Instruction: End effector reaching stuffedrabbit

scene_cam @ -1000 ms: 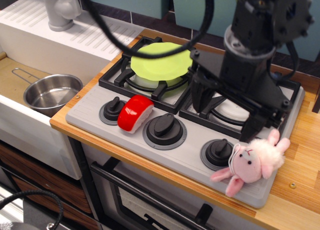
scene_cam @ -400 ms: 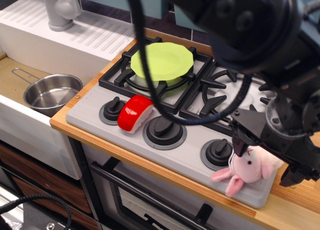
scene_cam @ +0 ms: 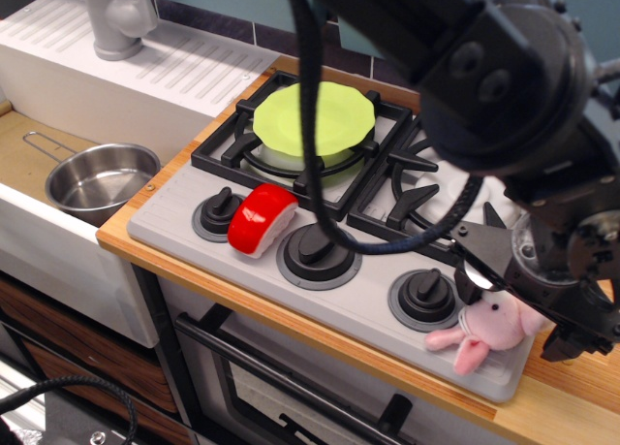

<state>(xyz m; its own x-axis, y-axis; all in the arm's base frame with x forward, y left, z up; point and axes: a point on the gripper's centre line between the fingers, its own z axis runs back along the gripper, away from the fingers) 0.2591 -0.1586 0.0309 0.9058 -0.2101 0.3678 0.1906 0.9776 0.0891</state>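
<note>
The stuffedrabbit, small and pink with floppy ears, lies on the front right corner of the grey toy stove, right of the rightmost knob. The end effector, a bulky black gripper head with thick cables, hangs right over it. Its two fingers stand apart, one at the rabbit's left near the knob, the other at its right over the wooden counter. The rabbit's upper back is hidden under the gripper body. The jaws are open around the rabbit; I see no closed hold.
A green plate sits on the back left burner. A red and white rounded toy lies between the left knobs. A steel pot sits in the sink at left, with a grey faucet behind. The wooden counter edge runs along the front right.
The gripper has swung from above the right burner forward and down over the rabbit. The rabbit has shifted slightly to the right and lies flatter.
</note>
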